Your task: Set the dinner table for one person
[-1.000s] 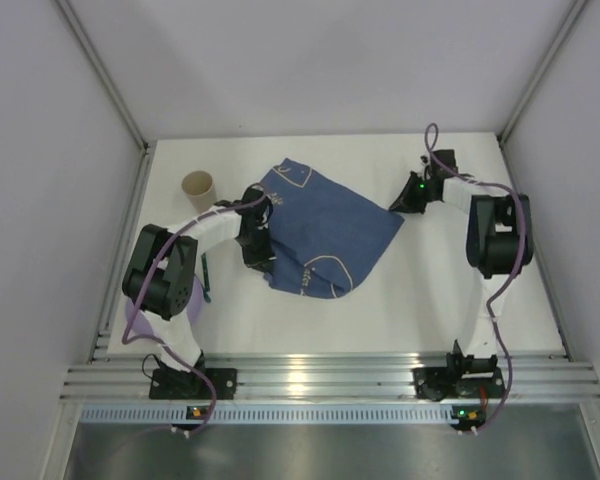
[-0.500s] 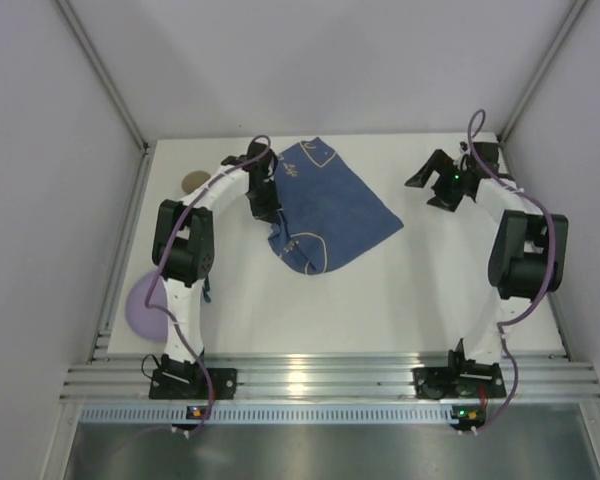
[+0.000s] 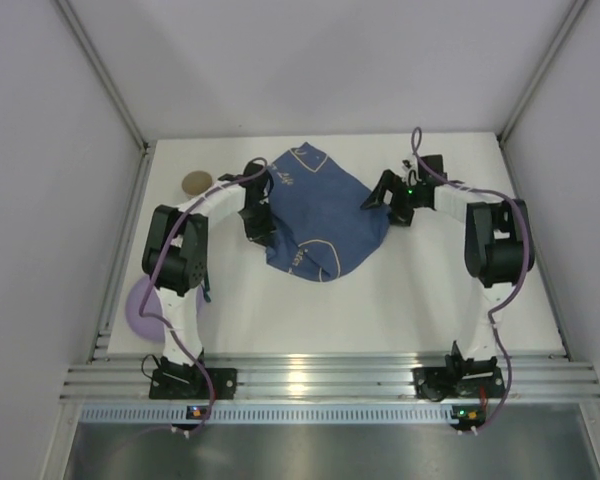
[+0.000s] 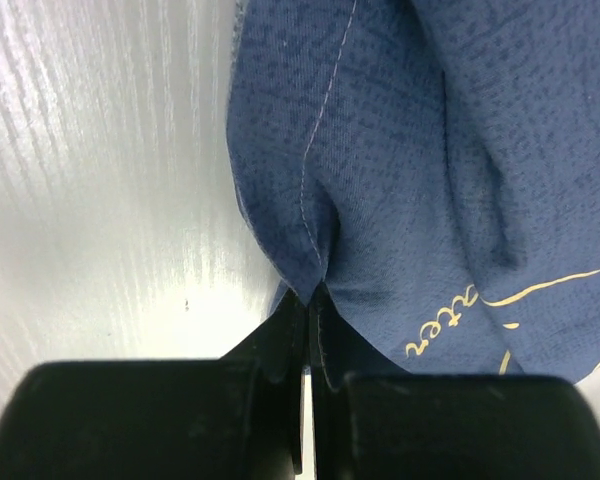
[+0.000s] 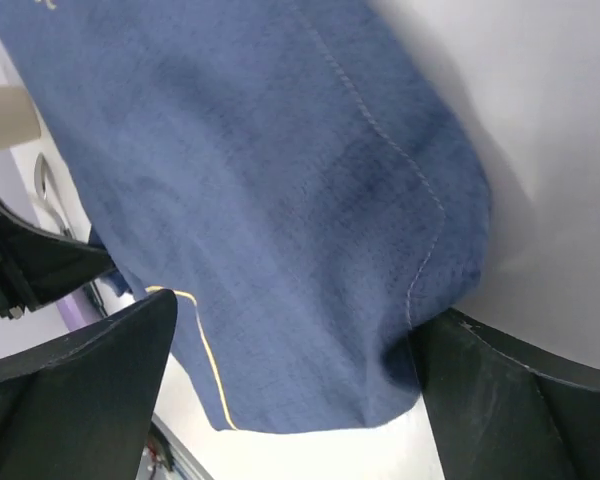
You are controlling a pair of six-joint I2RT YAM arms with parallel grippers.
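My left gripper: clamped tight on the left edge of the crumpled dark blue cloth placemat.
My right gripper: spread wide, one finger on either side of the placemat's right corner.
Matte white dinner table, a large flat tabletop: beneath the placemat, extending all round it.
Tan paper cup: left of the placemat, apart from it.

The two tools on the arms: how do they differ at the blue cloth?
The left tool is shut, pinching a fold of the dark blue cloth placemat; the right tool stands wide open, gripping nothing. The left tool sits at the placemat's left side, the right tool straddles its right edge. Both are black.
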